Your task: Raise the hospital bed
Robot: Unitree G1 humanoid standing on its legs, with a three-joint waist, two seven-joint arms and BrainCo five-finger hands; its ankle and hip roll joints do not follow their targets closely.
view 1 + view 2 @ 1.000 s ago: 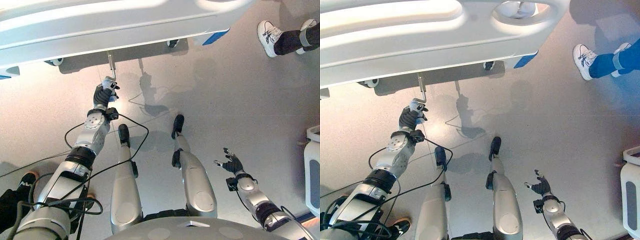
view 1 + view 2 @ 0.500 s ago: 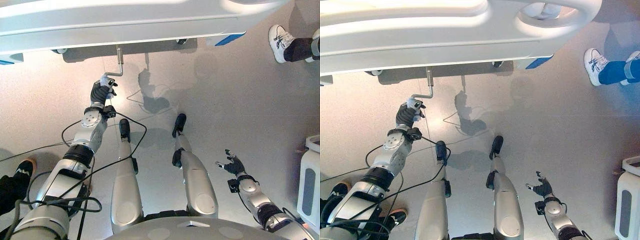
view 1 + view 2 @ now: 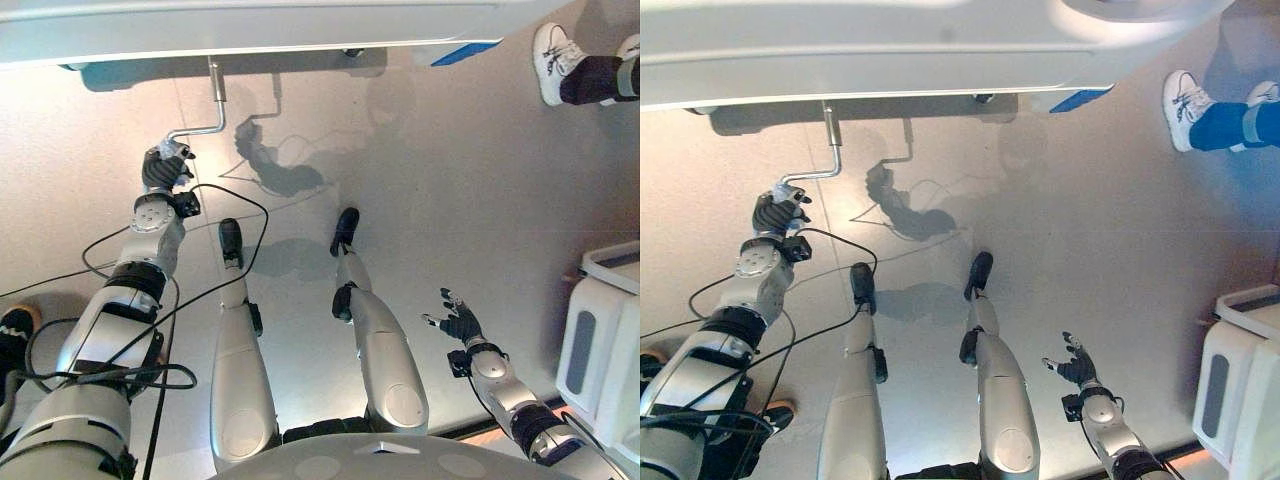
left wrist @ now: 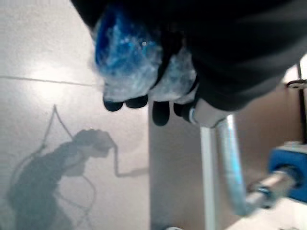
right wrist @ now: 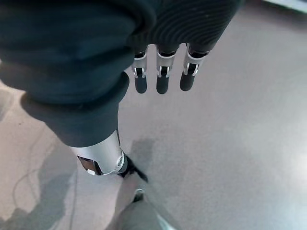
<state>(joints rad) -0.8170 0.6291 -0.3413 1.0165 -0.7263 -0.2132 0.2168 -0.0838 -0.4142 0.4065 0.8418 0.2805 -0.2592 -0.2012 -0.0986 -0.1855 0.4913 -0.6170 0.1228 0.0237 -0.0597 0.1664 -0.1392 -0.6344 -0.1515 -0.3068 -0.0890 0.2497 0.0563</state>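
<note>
The white hospital bed spans the far side of the floor. A bent metal crank sticks out from under its edge. My left hand is shut on the crank's handle end, out to the left of the shaft. In the left wrist view its dark-tipped fingers curl round the grip, and the crank tube bends away toward the bed. My right hand hangs open over the floor at the lower right, its fingers straight and holding nothing.
A person's white shoes stand at the far right by the bed's blue corner. A white container stands at the right edge. A dark shoe shows at the left edge. A bed caster sits under the frame.
My left hand has swung the crank handle from below the shaft out to the left. The whole picture has also shifted with the camera. The right hand has stayed open.
</note>
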